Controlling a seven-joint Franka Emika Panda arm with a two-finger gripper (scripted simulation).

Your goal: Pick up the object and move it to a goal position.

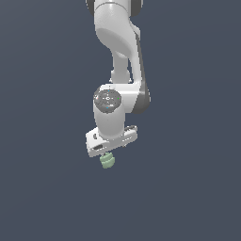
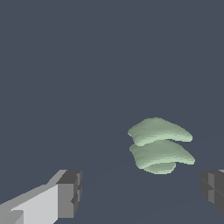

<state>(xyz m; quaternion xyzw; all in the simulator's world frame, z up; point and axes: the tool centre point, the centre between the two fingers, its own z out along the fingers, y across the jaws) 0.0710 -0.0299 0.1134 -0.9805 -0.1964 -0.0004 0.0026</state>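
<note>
One arm only: the white gripper (image 1: 108, 151) hovers directly above the pale green object (image 1: 108, 161), jaws spread apart and empty. The object (image 2: 159, 145) lies between them, nearer one fingertip (image 2: 70, 194); its waist groove runs roughly jaw to jaw.

The exterior view faces the arm (image 1: 117, 70) from mid-distance; the wrist view looks close past the fingers (image 2: 68, 194); both share the green piece (image 1: 108, 161).

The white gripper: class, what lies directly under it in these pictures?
Under the gripper sits the small pale green lumpy object, between the open jaws and untouched in the wrist view. In the exterior view the gripper body covers its top; only plain dark ground surrounds it.
</note>
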